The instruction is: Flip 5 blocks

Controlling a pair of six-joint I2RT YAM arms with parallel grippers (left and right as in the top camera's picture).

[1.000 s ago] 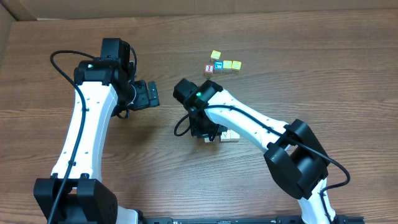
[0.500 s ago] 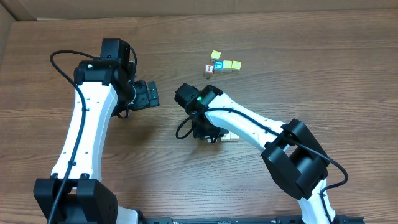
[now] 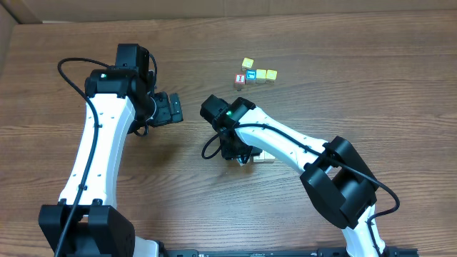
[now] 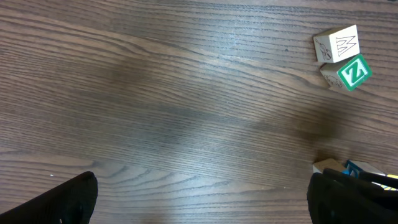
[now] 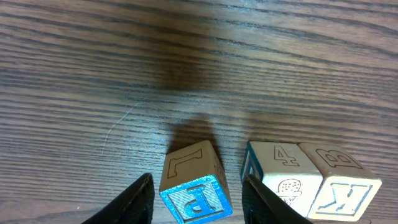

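Observation:
In the right wrist view the blue-faced "P" block point(image 5: 196, 180) rests on the wood between my right gripper's point(image 5: 197, 190) fingers, with a gap on each side, so the jaws are open around it. Just to its right a whitish "4" block point(image 5: 277, 167) and a "B/K" block point(image 5: 339, 177) sit touching each other. From overhead the right gripper point(image 3: 240, 153) points down beside these cream blocks point(image 3: 265, 155). In the left wrist view a whitish "M" block point(image 4: 336, 45) and the green "Z" block point(image 4: 351, 71) lie at the upper right. My left gripper point(image 4: 202, 205) hangs open over bare wood.
A separate cluster lies at the back of the table: yellow cubes point(image 3: 261, 74), a blue-letter cube point(image 3: 250, 74) and a red-letter cube point(image 3: 240, 80). The left arm point(image 3: 107, 114) stands over the left half. The table's far edge point(image 3: 214, 21) runs behind.
The right gripper's jaws have spread and let go of the blue "P" block, which now rests on the table. The right arm shifted slightly left earlier. The left arm has not moved.

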